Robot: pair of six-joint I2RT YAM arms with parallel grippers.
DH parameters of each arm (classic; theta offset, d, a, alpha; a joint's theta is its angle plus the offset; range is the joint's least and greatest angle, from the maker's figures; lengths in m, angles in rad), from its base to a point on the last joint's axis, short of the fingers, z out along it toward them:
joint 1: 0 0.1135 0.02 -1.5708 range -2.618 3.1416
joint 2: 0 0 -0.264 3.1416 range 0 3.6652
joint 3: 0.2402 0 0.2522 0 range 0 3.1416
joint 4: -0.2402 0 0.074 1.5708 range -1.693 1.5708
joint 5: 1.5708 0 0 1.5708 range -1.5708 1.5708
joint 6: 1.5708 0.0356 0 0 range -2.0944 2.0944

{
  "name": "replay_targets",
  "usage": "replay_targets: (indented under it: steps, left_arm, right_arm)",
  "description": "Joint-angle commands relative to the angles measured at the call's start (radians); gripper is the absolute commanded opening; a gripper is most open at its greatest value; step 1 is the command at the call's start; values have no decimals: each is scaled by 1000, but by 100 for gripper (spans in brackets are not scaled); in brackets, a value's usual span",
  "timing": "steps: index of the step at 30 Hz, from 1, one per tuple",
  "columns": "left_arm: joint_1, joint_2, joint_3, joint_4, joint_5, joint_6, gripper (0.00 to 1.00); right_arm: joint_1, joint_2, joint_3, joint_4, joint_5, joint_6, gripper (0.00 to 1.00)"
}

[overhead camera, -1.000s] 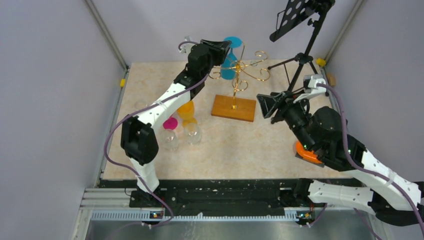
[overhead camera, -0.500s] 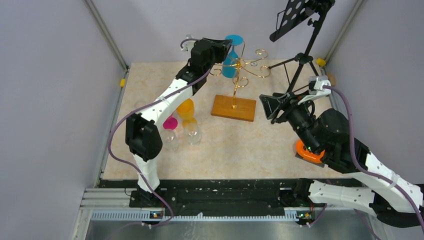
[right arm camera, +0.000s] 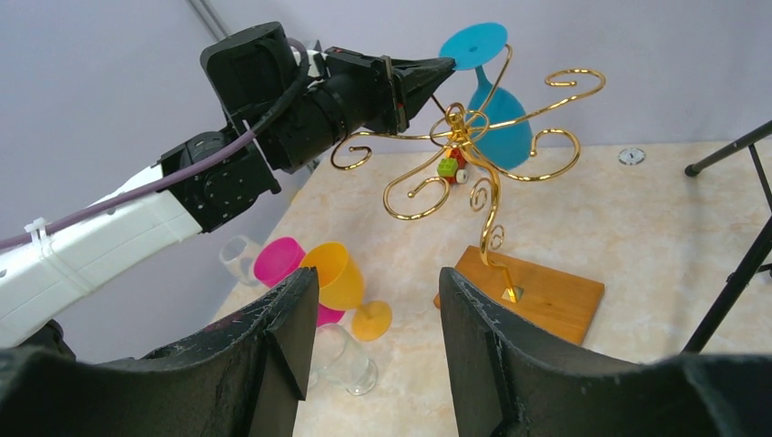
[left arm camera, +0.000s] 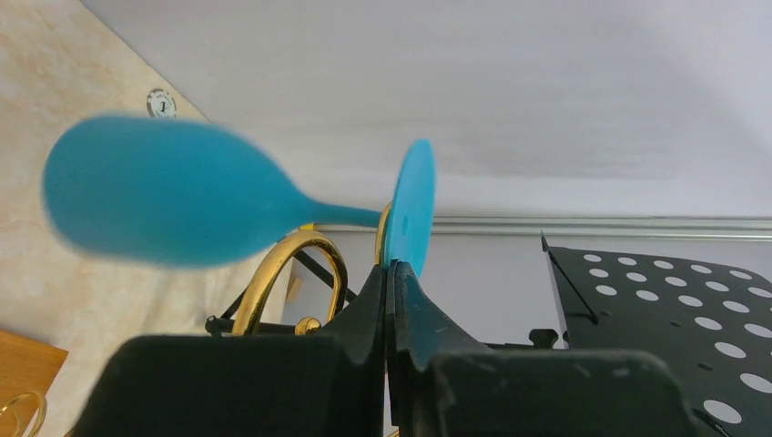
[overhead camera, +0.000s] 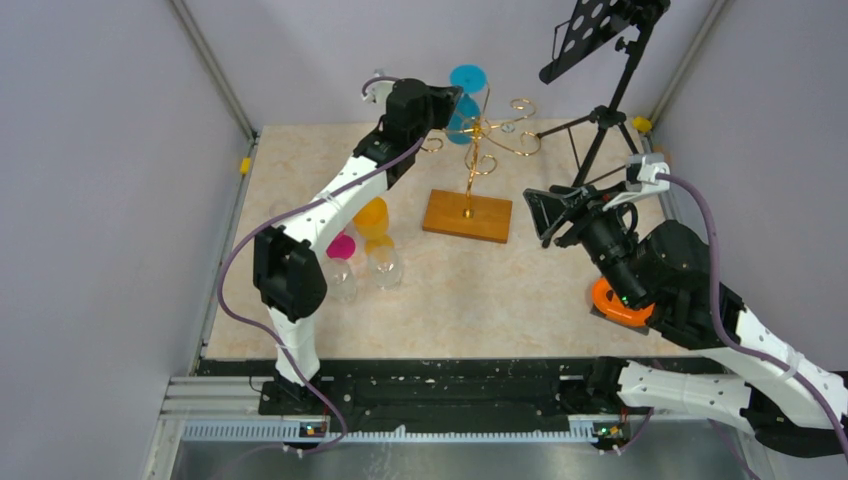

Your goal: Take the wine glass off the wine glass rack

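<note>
Hanging upside down on the gold wine glass rack (overhead camera: 467,216), the blue wine glass (left arm camera: 173,205) has the left fingers (left arm camera: 369,300) pressed together at its foot's rim, possibly nipping it; right fingers (right arm camera: 273,337) spread.

Pale lilac-grey walls (overhead camera: 100,200) close in on the left, far and right sides, evenly lit. Below them lies a beige marbled tabletop (overhead camera: 470,290). Silver frame posts (overhead camera: 210,65) climb the far corners, with yellow clips (overhead camera: 244,165) at the table's side edges. Far right, a black tripod stand (overhead camera: 605,115) carries a tilted, perforated black tray (overhead camera: 585,35). Along the near edge runs a ribbed metal rail (overhead camera: 400,430).
</note>
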Motion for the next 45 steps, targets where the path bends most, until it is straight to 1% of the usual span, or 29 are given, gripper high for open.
replay_targets:
  steps: [1,6,11,15,26,34,42,45]
  left_arm:
    - [3,-1,6,-28,-49,57,0]
    - [3,-20,1,43,-14,120,0]
    - [0,-39,9,53,26,160,0]
    - [-2,-54,8,98,46,181,0]
    - [-4,-55,25,127,124,190,0]
    - [-4,-116,-49,182,160,177,0]
    - [8,-132,-50,156,197,176,0]
    - [10,-114,-19,120,220,177,0]
  right_arm:
    - [-5,-2,-5,45,-9,0,52]
    - [-5,2,-4,48,-13,0,53]
    - [-4,5,-5,53,-17,-1,53]
    - [-5,8,-6,54,-19,0,53]
    - [-5,11,-8,55,-21,5,52]
    - [-5,10,-12,61,-22,6,52]
    - [-5,11,-12,58,-28,11,52]
    - [-5,5,-16,58,-25,14,52]
